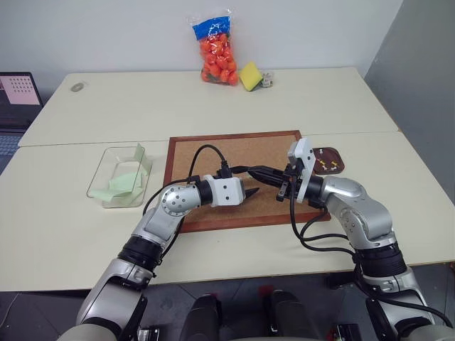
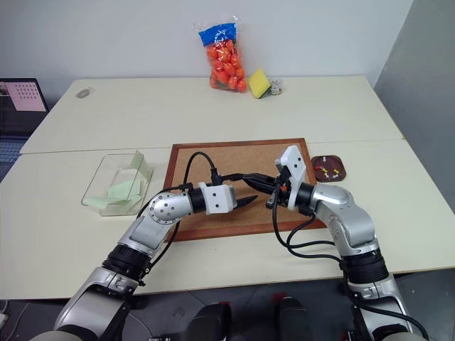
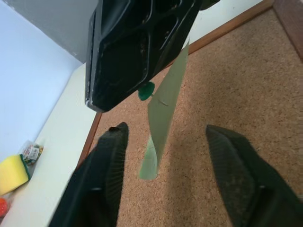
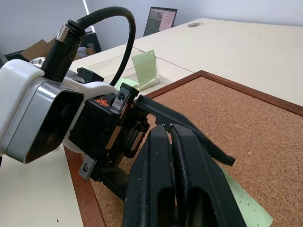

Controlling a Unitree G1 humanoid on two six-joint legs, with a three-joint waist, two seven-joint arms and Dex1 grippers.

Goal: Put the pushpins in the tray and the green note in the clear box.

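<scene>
Hanging from the closed right gripper (image 3: 142,42) by its pushpin (image 3: 146,91), a green note (image 3: 163,113) dangles between the spread left gripper (image 3: 182,156) fingers, ready for handover.

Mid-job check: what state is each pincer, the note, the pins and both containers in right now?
Right pincer: shut on the pale green paper note.
Pale green paper note: hanging edge-down above the corkboard, green-headed pushpin in it.
Left pincer: open, fingers either side of the note.
Transparent plastic box: open-topped, holding green slips.
Small reddish-brown tray: holds a few pushpins.
Wood-framed corkboard: flat on the table.
</scene>
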